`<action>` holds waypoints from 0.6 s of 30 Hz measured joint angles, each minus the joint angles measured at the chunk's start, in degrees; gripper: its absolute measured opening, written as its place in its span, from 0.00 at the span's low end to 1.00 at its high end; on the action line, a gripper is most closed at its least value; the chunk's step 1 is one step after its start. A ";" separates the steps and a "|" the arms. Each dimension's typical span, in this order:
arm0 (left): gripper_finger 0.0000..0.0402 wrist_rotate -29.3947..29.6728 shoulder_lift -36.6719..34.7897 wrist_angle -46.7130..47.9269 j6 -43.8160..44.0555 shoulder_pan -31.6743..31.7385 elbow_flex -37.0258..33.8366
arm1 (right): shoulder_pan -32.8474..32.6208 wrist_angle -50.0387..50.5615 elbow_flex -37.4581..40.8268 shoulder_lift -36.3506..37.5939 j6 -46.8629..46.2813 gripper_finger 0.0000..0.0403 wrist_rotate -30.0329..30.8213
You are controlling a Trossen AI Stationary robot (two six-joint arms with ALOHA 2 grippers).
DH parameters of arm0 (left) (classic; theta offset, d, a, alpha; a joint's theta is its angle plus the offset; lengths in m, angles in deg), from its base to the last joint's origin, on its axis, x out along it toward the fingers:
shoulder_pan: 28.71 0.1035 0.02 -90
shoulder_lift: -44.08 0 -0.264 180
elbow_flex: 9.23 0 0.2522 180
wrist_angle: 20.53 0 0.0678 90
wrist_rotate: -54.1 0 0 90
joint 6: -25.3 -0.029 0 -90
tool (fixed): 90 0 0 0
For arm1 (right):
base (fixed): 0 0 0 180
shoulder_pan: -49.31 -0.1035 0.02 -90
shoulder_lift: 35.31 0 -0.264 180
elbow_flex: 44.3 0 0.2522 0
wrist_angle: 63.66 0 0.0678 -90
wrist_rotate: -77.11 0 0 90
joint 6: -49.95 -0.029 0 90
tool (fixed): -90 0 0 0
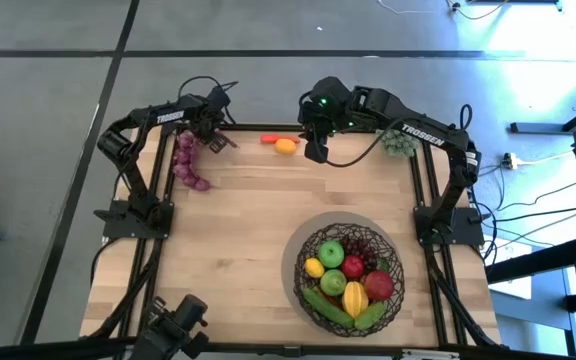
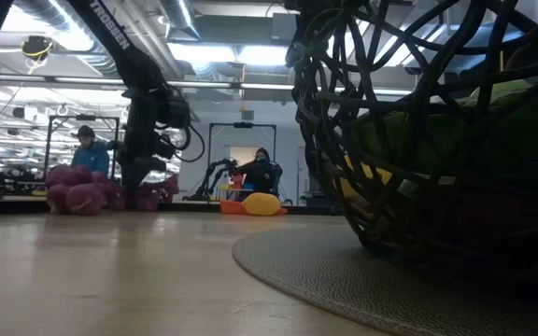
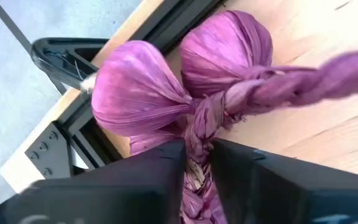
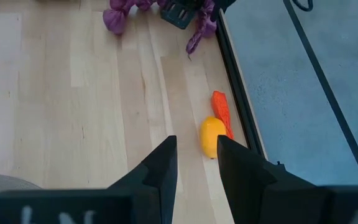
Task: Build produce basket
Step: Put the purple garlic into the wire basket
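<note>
A purple bunch of bulbs on a braided stem [image 1: 186, 165] lies at the table's far left, next to the frame rail. My left gripper [image 1: 212, 140] comes down on its far end and is shut on the braid [image 3: 196, 174]. My right gripper [image 1: 315, 152] hangs open above the far edge, with nothing between its fingers [image 4: 196, 155]. Below and just beyond it lie a yellow lemon [image 4: 212, 137] and an orange-red carrot [image 4: 221, 109]. The dark woven basket [image 1: 301, 268] stands at the near right on a round grey mat [image 2: 325, 266], holding apples, lemons and green produce. My left gripper pinches the braided stem [image 3: 197, 134] between its two fingers, just behind two of the bulbs [image 3: 135, 90]. The fingers come from above, slanting down. The bulbs rest on the table by the rail, and the rest of the braid [image 3: 328, 68] trails off over the wood.
A pale green bunch [image 1: 400, 142] sits at the far right by the right arm. Black frame rails [image 4: 235, 118] run along the table's far and side edges. Bare wood lies between the purple bunch and the basket. People and equipment show in the room beyond [image 2: 87, 149].
</note>
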 joint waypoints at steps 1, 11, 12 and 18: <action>0.10 -0.03 0.00 0.00 -0.29 0.03 0.13 | 0.00 0.00 0.00 -0.01 0.00 0.28 0.00; 0.01 -0.67 0.09 4.13 1.17 -0.56 3.55 | -0.02 0.01 0.02 0.15 0.00 0.28 -0.08; 0.01 -0.67 0.09 4.90 1.33 -0.81 4.16 | -0.02 0.01 0.02 0.25 0.00 0.28 -0.24; 0.00 -0.54 0.09 9.73 1.51 -3.56 9.38 | -0.04 1.30 -0.11 2.69 0.04 0.28 -0.46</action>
